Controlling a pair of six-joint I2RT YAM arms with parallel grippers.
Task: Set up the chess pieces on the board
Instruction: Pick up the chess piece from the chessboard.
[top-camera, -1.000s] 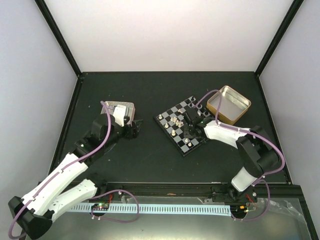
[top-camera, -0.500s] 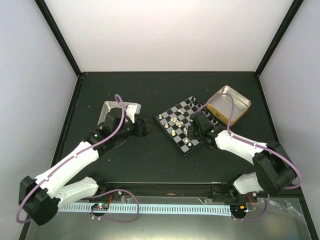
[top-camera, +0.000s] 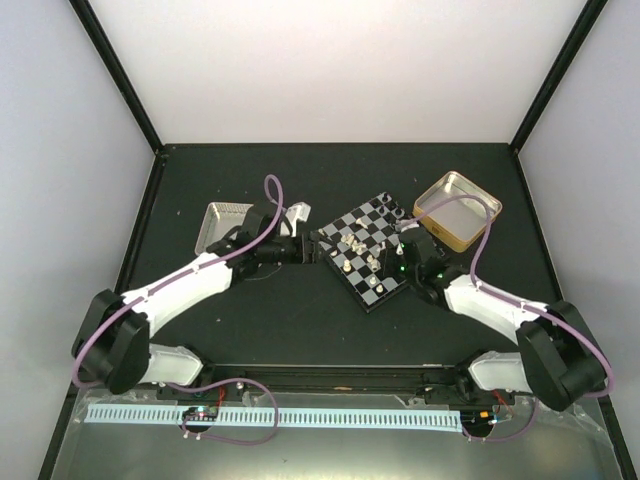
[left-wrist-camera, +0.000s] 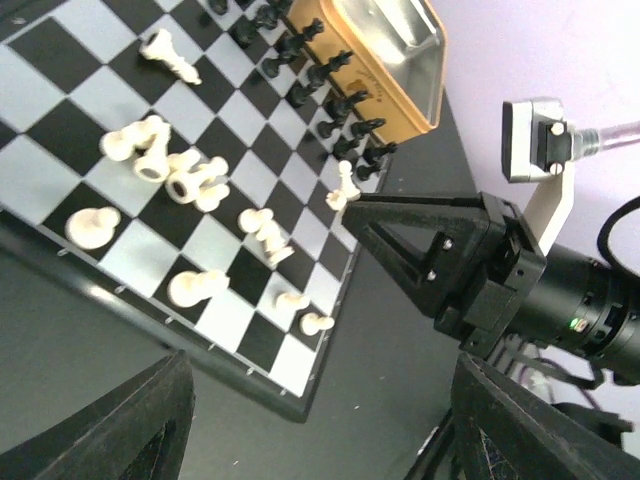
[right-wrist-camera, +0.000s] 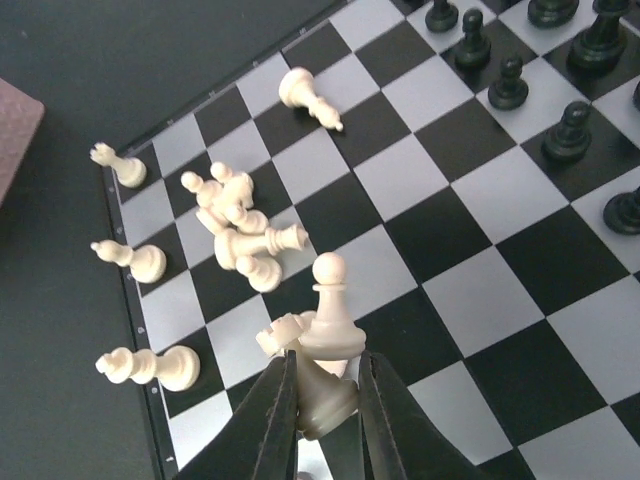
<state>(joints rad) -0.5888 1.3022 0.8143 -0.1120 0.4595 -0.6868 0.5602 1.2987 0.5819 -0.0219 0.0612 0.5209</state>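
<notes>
The board (top-camera: 384, 292) lies tilted at mid-table; it also shows in the left wrist view (left-wrist-camera: 60, 130) and the right wrist view (right-wrist-camera: 500, 290). Cream-white pieces (top-camera: 350, 245) lie mostly toppled in a heap (right-wrist-camera: 240, 235) on its left half. Black pieces (right-wrist-camera: 560, 130) stand in rows along the far right side (left-wrist-camera: 320, 80). My right gripper (right-wrist-camera: 327, 375) is shut on a cream-white piece (right-wrist-camera: 325, 400) low over the board's near right part (top-camera: 388, 262); a white pawn (right-wrist-camera: 330, 300) and a rook rest against it. My left gripper (left-wrist-camera: 322, 362) is wide open and empty at the board's left corner (top-camera: 312, 248).
A gold-sided open tin (top-camera: 457, 208) sits just right of the board, close to the black rows (left-wrist-camera: 385, 55). A silver tin lid (top-camera: 224, 224) lies left, behind my left arm. My right gripper (left-wrist-camera: 440, 250) faces my left one across the board.
My left arm has swung right from the silver tin to the board's left corner. My right arm has stretched lower, its gripper staying over the board's near right part.
</notes>
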